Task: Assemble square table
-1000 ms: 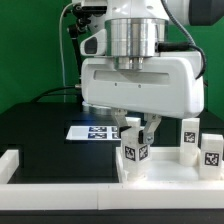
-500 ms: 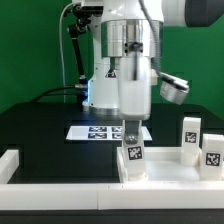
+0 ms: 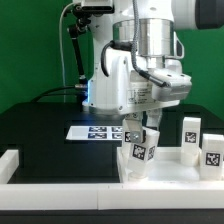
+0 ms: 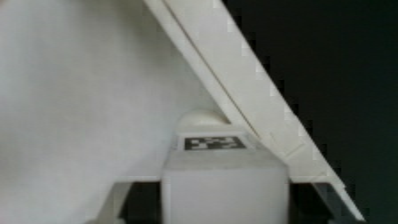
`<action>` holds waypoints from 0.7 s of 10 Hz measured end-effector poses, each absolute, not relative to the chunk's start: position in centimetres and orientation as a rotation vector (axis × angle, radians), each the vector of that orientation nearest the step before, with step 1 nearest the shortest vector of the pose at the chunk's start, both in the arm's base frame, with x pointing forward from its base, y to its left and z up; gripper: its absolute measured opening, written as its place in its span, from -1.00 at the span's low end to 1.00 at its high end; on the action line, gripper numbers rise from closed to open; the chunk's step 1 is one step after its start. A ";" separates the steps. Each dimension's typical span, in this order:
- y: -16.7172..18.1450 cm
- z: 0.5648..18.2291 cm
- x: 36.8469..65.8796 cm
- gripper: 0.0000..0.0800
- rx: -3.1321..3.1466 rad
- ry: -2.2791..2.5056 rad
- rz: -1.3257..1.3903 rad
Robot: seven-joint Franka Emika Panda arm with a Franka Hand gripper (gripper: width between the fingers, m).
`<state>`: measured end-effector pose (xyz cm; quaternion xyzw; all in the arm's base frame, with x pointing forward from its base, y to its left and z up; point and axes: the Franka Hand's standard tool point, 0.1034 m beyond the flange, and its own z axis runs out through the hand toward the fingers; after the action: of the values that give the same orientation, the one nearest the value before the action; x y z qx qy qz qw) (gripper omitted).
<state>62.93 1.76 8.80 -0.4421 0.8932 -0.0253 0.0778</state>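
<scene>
My gripper (image 3: 138, 134) is shut on a chunky white table leg (image 3: 137, 158) with a tag on its side. The leg leans slightly and its foot rests on the near left corner of the square table top (image 3: 172, 172). In the wrist view the same leg (image 4: 221, 180) fills the space between my fingers, its tag (image 4: 215, 142) facing the camera. The white top (image 4: 89, 100) lies behind it and its raised rim (image 4: 240, 85) runs diagonally across. Two more tagged legs (image 3: 189, 136) (image 3: 213, 151) stand upright on the top at the exterior view's right.
The marker board (image 3: 92, 131) lies on the black table behind the gripper. Low white border rails (image 3: 60, 186) run along the front and the exterior view's left (image 3: 9, 161). A green wall stands behind the arm.
The wrist has turned about its vertical axis while still gripping the leg. The leg stays at the same corner and now leans a little.
</scene>
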 end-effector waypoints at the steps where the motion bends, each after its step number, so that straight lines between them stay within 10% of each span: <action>1: 1.7 8.8 62.9 -0.07 -1.330 2.673 -0.077; 2: 1.7 8.7 62.8 -0.07 -1.351 2.665 -0.080; 4: 1.8 8.1 62.4 0.55 -1.618 2.567 -0.117; 7: 1.6 7.8 62.1 0.62 -2.224 2.172 -0.140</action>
<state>62.12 1.56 7.76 -0.7145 0.6980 -0.0451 0.0148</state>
